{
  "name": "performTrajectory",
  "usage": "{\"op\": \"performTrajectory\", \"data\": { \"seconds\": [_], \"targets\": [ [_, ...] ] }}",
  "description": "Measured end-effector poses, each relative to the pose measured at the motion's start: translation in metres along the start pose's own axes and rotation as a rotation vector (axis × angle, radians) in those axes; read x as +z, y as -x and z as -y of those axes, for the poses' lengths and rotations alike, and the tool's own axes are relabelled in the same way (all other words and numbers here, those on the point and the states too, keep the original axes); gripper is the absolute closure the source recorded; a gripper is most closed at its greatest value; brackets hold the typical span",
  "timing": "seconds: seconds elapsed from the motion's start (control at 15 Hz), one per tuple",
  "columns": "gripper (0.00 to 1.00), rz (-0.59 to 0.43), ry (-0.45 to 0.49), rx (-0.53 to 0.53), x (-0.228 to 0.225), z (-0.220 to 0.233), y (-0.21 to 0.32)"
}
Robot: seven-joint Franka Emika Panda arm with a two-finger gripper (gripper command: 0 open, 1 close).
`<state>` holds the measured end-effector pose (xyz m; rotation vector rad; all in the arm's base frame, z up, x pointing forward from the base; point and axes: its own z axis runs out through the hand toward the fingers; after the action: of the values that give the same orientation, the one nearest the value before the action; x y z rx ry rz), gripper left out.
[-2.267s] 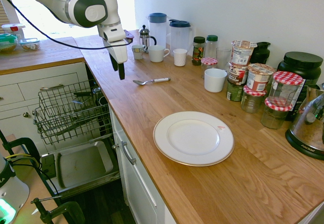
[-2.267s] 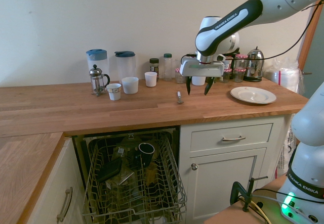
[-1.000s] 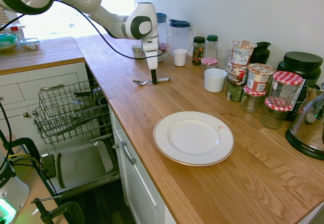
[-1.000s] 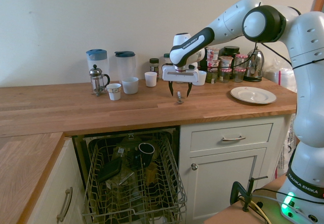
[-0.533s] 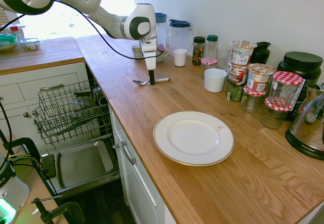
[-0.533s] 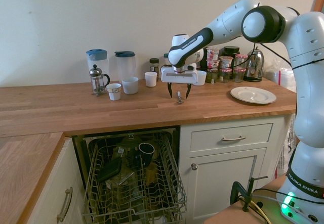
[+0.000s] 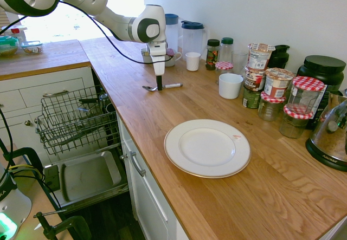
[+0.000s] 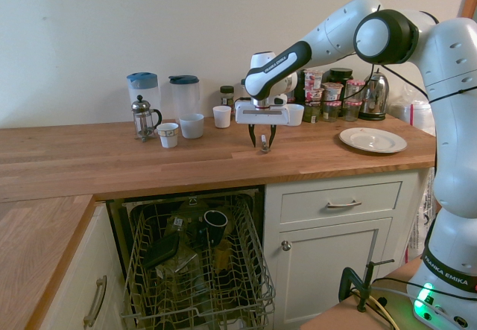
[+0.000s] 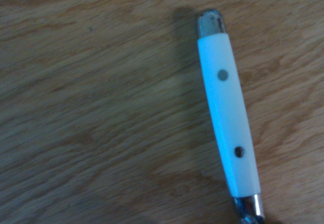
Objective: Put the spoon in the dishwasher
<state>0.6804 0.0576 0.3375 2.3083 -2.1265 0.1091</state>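
Spoon (image 7: 173, 85) with a whitish handle lies on the wooden worktop (image 7: 135, 104); seen in the first exterior view, its handle points to about 3 o'clock and its bowl to about 9 o'clock. The gripper (image 8: 263, 147) is directed down at it, with the two fingers standing apart, one on each side of the spoon, and so it is released and is not grasping anything. The wrist view shows the handle from close, with two rivets and a metal end cap. Also from the first exterior view, taking the spoon as the centre of the clock, a white plate (image 7: 207, 149) is at 5 o'clock and a white mug (image 7: 230, 86) is at 3 o'clock. The dishwasher (image 7: 92, 177) is open: its wire rack (image 7: 73, 121) is at 8 o'clock, and its grey inner panel is lower, at 7 o'clock. A dark mug (image 8: 215, 226) is in this rack.
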Motion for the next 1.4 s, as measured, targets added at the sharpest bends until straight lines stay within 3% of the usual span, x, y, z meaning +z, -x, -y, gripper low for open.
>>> {"op": "performTrajectory", "data": {
  "seconds": [0.93, 1.2, 1.4],
  "targets": [
    [1.0, 0.049, -0.04, -0.035, -0.006, -0.002, -0.024],
    [1.0, 0.052, -0.107, -0.088, -0.069, -0.024, 0.002],
    [1.0, 0.077, -0.14, -0.173, -0.11, -0.055, 0.056]
  ]
}}
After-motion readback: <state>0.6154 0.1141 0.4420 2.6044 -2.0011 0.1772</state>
